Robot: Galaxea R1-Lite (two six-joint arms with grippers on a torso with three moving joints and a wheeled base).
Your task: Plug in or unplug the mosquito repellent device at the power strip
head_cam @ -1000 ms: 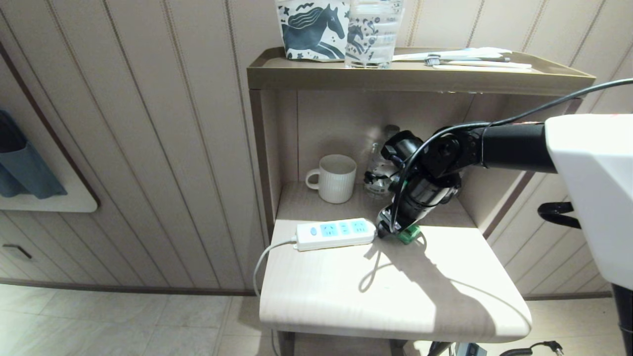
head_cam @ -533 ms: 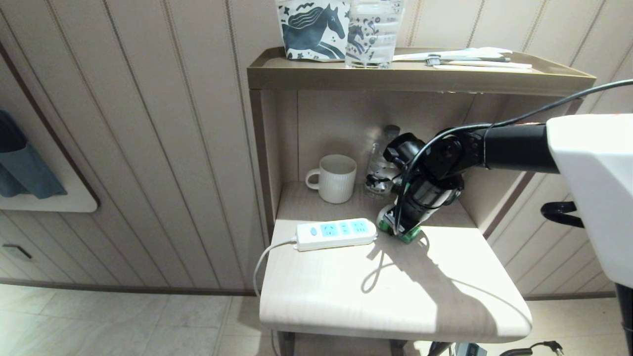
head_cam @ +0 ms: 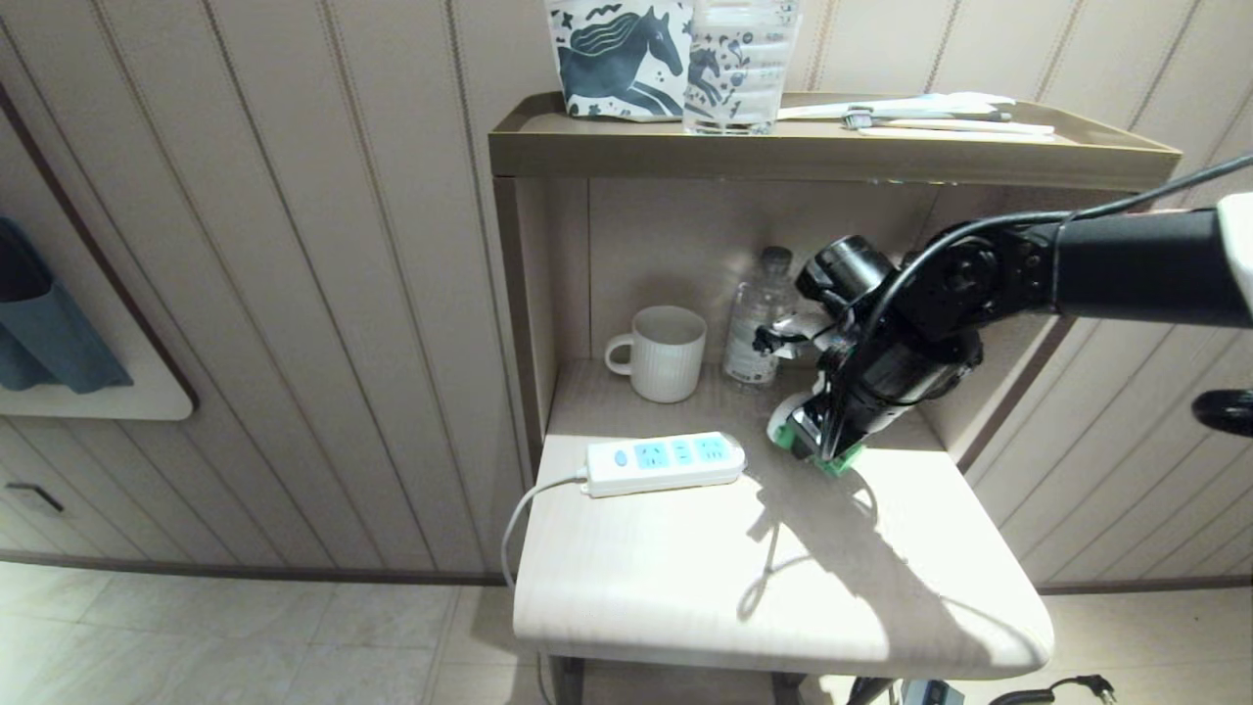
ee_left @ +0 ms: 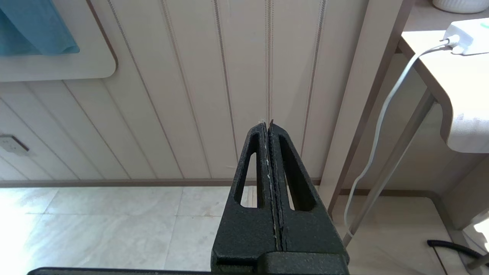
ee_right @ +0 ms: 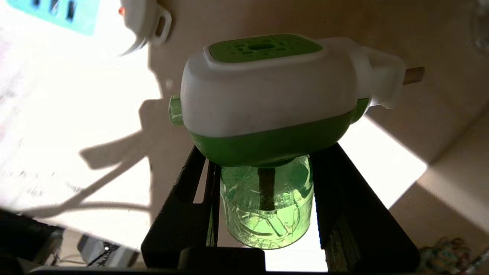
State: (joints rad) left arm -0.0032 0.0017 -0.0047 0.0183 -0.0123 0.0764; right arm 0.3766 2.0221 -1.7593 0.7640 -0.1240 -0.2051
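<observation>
A home room: panelled wall (head_cam: 294, 294), bedside shelf unit (head_cam: 832, 147) with mug (head_cam: 664, 352), tiled floor (head_cam: 196, 636).

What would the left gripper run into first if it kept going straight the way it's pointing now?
Probably the paneled wall. In the left wrist view the left gripper, fingers pressed together, aims at the panels above the tiled floor, beside the table's frame. Nothing shows in between, though depth is hard to judge.

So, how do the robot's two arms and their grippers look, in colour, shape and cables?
The right arm is a black tube with a white shell near the body and black cylindrical joints; a thin black cable loops along it. The right gripper has two flat matte black fingers. The left gripper has black, rough-textured fingers, tapered to a point, each with a long cut-out slot. The left arm itself is not in view.
</observation>
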